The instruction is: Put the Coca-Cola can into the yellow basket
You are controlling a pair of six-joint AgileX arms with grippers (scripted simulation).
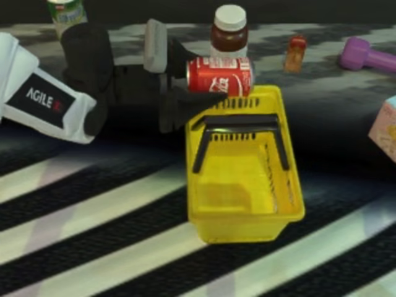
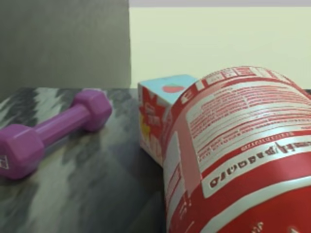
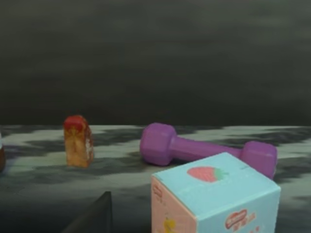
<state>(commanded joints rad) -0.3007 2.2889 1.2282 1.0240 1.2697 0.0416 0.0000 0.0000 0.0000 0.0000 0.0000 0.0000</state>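
The Coca-Cola can (image 1: pixel 220 75) lies on its side in the air, red with white script, held by my left gripper (image 1: pixel 190 78), which is shut on its left end. It hangs just over the far rim of the yellow basket (image 1: pixel 291 204), above the folded black handles (image 1: pixel 238 124). In the left wrist view the Coca-Cola can (image 2: pixel 243 155) fills the lower right, so that arm's own gripper is hidden there. My right arm is outside the top view; its wrist view looks across the back of the table from low down.
Behind the basket stand a brown jar with a white lid (image 1: pixel 229 31) and a small orange bottle (image 1: pixel 296 53). A purple dumbbell (image 1: pixel 365 55) and a pink-and-blue carton (image 1: pixel 387 127) lie at the right. A green-and-white can (image 1: pixel 65 12) is at the far left.
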